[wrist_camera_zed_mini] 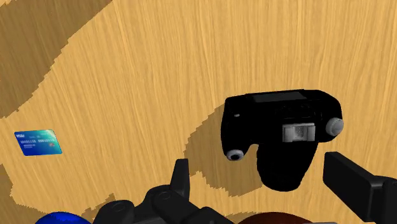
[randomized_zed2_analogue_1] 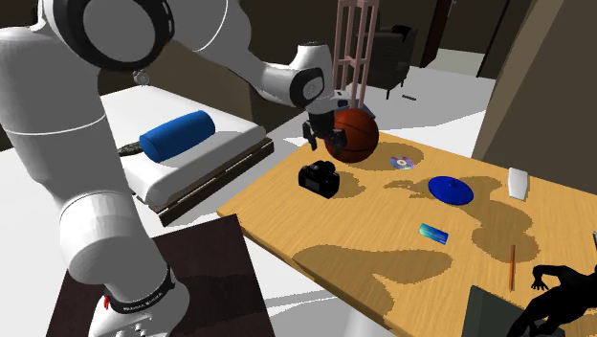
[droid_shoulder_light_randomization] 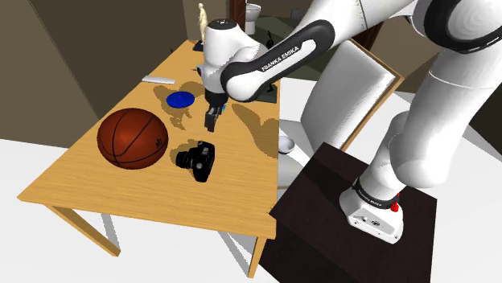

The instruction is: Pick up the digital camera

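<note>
Digital camera (wrist_camera_zed_mini: 280, 127) — black, on wooden counter (wrist_camera_zed_mini: 127, 76), beside basketball (droid_shoulder_light_randomization: 133, 138). Fingers (wrist_camera_zed_mini: 353, 184) wide, hovering above — best centred over body, lowered, then closed.

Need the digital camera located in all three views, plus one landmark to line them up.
Shoulder view: digital camera on the table, just right of the basketball.
Second exterior view: camera near the table's left edge, just below the basketball.
Wrist view: camera on the wood just ahead of the open end effector.
Shared landmark: the basketball, beside the camera in both exterior views.
</note>
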`<state>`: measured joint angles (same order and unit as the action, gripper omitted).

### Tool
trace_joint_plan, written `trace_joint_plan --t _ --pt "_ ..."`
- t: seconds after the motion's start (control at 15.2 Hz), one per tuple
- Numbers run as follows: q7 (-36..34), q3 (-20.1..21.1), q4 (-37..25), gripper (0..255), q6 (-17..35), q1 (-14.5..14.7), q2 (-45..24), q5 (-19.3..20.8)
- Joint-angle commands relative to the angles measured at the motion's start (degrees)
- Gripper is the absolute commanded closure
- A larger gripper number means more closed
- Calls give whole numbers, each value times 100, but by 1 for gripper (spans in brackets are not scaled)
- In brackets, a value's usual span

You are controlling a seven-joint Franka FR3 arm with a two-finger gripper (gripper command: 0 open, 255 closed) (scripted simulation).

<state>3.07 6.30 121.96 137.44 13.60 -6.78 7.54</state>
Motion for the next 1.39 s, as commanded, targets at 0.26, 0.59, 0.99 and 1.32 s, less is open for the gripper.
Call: trace_joint_plan --t 0.26,0.59,0.99,1.32 --pt "-70 128 -767 0 364 266 -1110 315" --pt "-76 167 -1557 0 503 526 -2028 561" --pt "-172 94 -1526 0 837 574 -2335 664" --pt "-198 74 -1519 255 922 588 -2413 690"
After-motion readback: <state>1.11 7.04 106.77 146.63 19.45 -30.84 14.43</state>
